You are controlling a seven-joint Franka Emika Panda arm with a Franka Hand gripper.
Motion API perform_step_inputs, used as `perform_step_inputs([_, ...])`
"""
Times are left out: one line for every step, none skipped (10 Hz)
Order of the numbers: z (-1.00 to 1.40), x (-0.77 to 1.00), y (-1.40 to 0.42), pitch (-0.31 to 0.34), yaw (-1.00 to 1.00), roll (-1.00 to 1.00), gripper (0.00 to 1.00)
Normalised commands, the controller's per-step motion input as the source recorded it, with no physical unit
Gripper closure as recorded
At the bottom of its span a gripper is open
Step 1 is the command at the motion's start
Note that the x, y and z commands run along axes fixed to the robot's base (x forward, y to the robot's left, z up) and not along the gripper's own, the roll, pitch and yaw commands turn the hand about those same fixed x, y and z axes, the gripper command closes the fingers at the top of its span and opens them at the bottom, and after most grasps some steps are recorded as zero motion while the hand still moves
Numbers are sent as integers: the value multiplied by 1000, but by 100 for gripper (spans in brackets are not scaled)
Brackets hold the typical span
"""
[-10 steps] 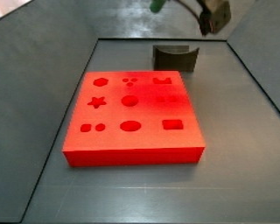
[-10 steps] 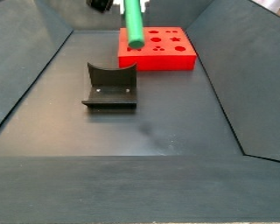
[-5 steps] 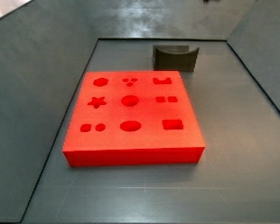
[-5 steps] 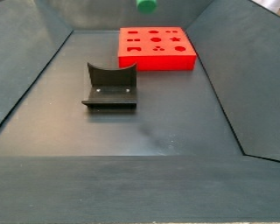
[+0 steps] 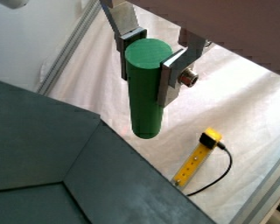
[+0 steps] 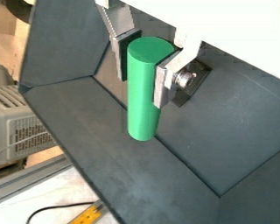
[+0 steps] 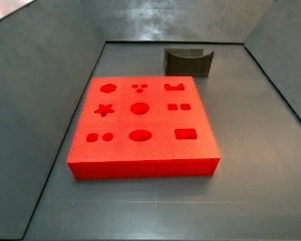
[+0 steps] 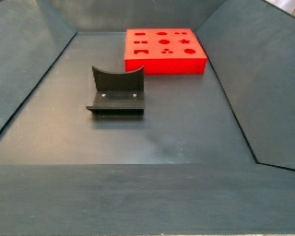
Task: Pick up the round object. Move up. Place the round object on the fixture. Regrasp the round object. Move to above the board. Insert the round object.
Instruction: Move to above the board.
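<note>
My gripper (image 5: 153, 54) is shut on the round object (image 5: 146, 87), a smooth green cylinder peg held near its upper end between the silver fingers; the peg hangs down past the fingertips. Both wrist views show it (image 6: 146, 87). The gripper (image 6: 150, 57) and peg are out of both side views, high above the bin. The red board (image 7: 143, 124) with cut-out holes lies flat on the floor and also shows in a side view (image 8: 164, 50). The dark fixture (image 8: 117, 90) with its curved notch stands empty apart from the board, also seen in a side view (image 7: 188, 62).
Grey sloped bin walls (image 8: 27, 83) surround the floor. In a wrist view the bin's rim (image 5: 60, 144) lies below the peg, with a yellow tool and cable (image 5: 198, 157) on the white surface outside. A grey device (image 6: 14, 131) stands outside the bin.
The gripper with the green peg has risen out of both side views; a second ago the peg hung above the board, half a second ago only its tip showed.
</note>
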Motion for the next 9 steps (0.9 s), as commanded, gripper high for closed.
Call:
perform_step_inputs([296,-35,-14,60,0,-59,100])
perform_step_inputs([-28,-137,-1000,-36,-58,-1000,100])
perform_step_inputs([-42,-130,-1000,-39,-58,-1000,100])
perform_step_inputs([-35,-131,-1000,-39,-59,-1000,100])
perform_step_inputs([-43,-136,-1000,-35,-63,-1000,100])
perform_step_inputs([-33,-139,-1000,-33,-66,-1000,100])
perform_step_inputs([-34,-139,-1000,-24,-69,-1000,100])
perform_step_inputs([-33,-132,-1000,-19,-72,-1000,100])
perform_step_inputs([-16,-140,-1000,-14,-73,-1000,100])
